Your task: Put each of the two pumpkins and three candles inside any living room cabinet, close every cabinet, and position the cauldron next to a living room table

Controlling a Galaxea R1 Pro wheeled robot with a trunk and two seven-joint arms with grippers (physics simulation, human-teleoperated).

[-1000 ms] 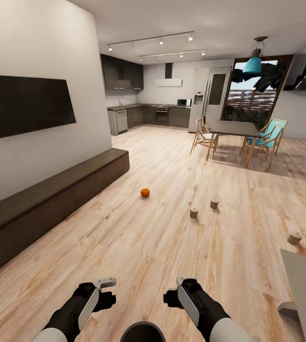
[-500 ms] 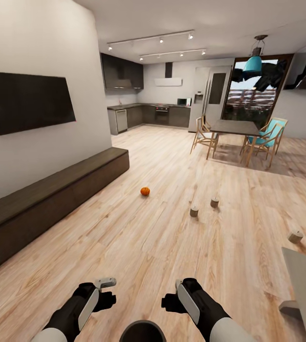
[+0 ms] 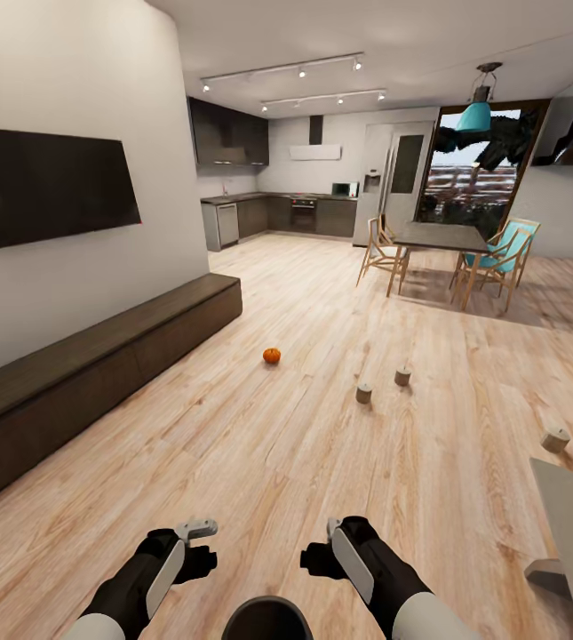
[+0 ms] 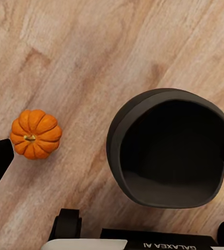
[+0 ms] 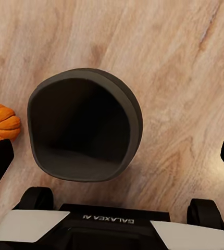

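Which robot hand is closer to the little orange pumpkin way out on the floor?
Left, slightly. The pumpkin lies far ahead; it sits roughly midway between the two grippers, only a little toward the left.

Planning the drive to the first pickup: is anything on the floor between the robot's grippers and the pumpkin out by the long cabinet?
Nothing visible: bare floor lies between both grippers and the pumpkin.

arms: black with white panels | left tool [image 3: 199, 544], right tool [image 3: 322, 544]: black, grey-tipped | base: white-black, "GALAXEA AI"
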